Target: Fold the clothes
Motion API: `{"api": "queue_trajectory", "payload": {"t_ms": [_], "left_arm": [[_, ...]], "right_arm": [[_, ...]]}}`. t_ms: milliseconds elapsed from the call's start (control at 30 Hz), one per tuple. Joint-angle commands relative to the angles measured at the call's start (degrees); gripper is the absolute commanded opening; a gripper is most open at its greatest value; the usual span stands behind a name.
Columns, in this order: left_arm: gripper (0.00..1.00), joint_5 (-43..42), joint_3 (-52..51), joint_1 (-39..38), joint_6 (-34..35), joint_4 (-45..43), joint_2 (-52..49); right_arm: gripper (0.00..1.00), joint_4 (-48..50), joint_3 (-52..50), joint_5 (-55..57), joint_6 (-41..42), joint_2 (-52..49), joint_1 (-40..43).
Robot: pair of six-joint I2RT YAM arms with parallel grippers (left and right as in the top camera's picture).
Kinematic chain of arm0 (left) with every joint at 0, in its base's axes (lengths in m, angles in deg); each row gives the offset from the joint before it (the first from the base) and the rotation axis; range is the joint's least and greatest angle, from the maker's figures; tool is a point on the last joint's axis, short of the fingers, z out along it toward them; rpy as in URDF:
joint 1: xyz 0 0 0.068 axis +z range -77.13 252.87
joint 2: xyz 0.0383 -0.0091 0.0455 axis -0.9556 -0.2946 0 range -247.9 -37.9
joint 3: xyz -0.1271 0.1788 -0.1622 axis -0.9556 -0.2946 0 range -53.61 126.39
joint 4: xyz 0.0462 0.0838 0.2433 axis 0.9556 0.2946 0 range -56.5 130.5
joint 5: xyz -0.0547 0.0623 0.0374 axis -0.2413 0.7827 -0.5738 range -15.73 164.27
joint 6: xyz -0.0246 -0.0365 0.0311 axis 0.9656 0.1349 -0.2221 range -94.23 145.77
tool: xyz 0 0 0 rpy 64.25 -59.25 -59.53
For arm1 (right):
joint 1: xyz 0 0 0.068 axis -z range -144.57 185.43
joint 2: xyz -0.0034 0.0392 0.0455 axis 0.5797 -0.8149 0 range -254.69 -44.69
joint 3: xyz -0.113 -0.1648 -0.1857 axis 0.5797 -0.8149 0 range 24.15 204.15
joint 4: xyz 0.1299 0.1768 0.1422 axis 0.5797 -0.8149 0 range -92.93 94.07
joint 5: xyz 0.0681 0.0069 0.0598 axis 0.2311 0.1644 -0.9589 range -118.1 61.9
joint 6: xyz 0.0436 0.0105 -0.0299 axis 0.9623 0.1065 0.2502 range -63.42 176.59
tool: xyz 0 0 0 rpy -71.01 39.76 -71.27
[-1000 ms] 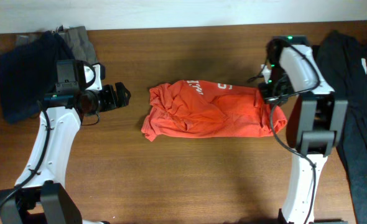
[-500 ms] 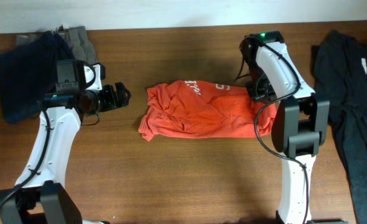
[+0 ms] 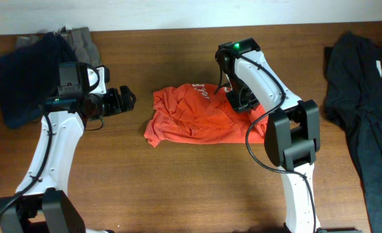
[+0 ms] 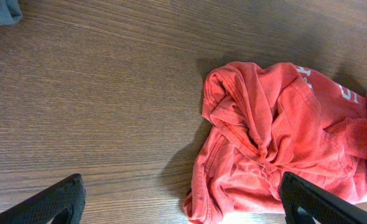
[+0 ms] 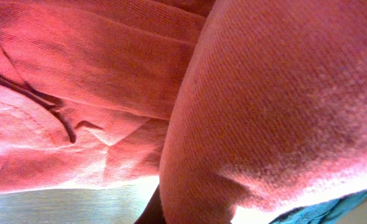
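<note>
— Shirt (image 3: 191,120)?
— Lies mid-counter (image 3: 178,188), orange-red and crumpled, with white lettering toward 12 o'clock and the 3 o'clock end doubled back over the rest.
— Left fingers (image 3: 126,98)?
— Stand spread wide, holding nothing. Hover off the shirt's 9 o'clock side, clear of it, pointing toward 3 o'clock.
— Right fingers (image 3: 239,101)?
— Sit closed tight at the shirt's 2 o'clock, pinching a fold of the cloth. Fills most of the right wrist view, that red knit, bulging close to the lens.
— Other clothes?
— Navy garment (image 3: 26,77) at the counter's 10 o'clock, grey garment (image 3: 84,40) touching it at its 1 o'clock. Black garment (image 3: 366,116) along the 3 o'clock edge, close to the right arm.
</note>
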Motion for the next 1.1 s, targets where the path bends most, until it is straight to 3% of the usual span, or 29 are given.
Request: {"api": "queue_trajectory", "payload": {"t_ms": [0, 33, 67, 133, 233, 367, 500, 700, 767, 800, 867, 900, 933, 1067], "left_arm": [[0.99, 0.37, -0.07, -0.13, 0.31, -0.13, 0.46], [0.99, 0.37, -0.07, -0.13, 0.31, -0.13, 0.46], [0.99, 0.37, -0.07, -0.13, 0.31, -0.13, 0.46], [0.99, 0.37, -0.07, -0.13, 0.31, -0.13, 0.46], [0.99, 0.37, -0.07, -0.13, 0.31, -0.13, 0.46], [0.99, 0.37, -0.07, -0.13, 0.31, -0.13, 0.46], [0.99, 0.35, -0.07, -0.13, 0.31, -0.11, 0.46], [0.99, 0.37, -0.07, -0.13, 0.31, -0.11, 0.46], [0.99, 0.37, -0.07, -0.13, 0.31, -0.09, 0.46], [0.99, 0.35, -0.07, -0.13, 0.31, -0.09, 0.46], [0.99, 0.37, -0.07, -0.13, 0.31, -0.07, 0.46], [0.99, 0.37, -0.07, -0.13, 0.31, -0.07, 0.46], [0.99, 0.37, -0.07, -0.13, 0.31, -0.09, 0.46], [0.99, 0.39, -0.07, -0.13, 0.31, -0.09, 0.46]], "right_arm": [[0.05, 0.13, 0.33, -1.99, 0.68, 1.99, -0.52], [0.1, 0.11, 0.26, -2.49, 0.68, 1.99, -0.52], [0.25, 0.09, 0.26, -3.15, 0.68, 1.99, -0.52], [0.66, 0.11, 0.26, -4.13, 0.68, 1.99, -0.52], [0.98, 0.15, 0.26, -4.46, 0.68, 1.99, -0.52], [0.99, 0.9, 0.42, -4.44, 0.72, 1.99, -0.5], [0.99, 2.34, 2.32, -4.48, 5.99, 2.05, 0.28], [1.0, 7.43, 3.93, -14.75, 5.95, 2.05, 2.78], [0.9, 9.05, 3.93, -18.27, 5.79, 2.05, 4.15], [0.75, 9.46, 3.93, -20.74, 5.38, 2.05, 5.03], [0.25, 9.84, 3.93, -26.88, 3.13, 2.05, 6.8], [0.11, 9.84, 3.93, -29.22, 2.73, 2.05, 7.65], [0.04, 9.77, 3.93, -31.78, 2.73, 2.05, 9.27], [0.04, 10.49, 3.91, -38.51, -0.57, 2.05, 13.66]]}}
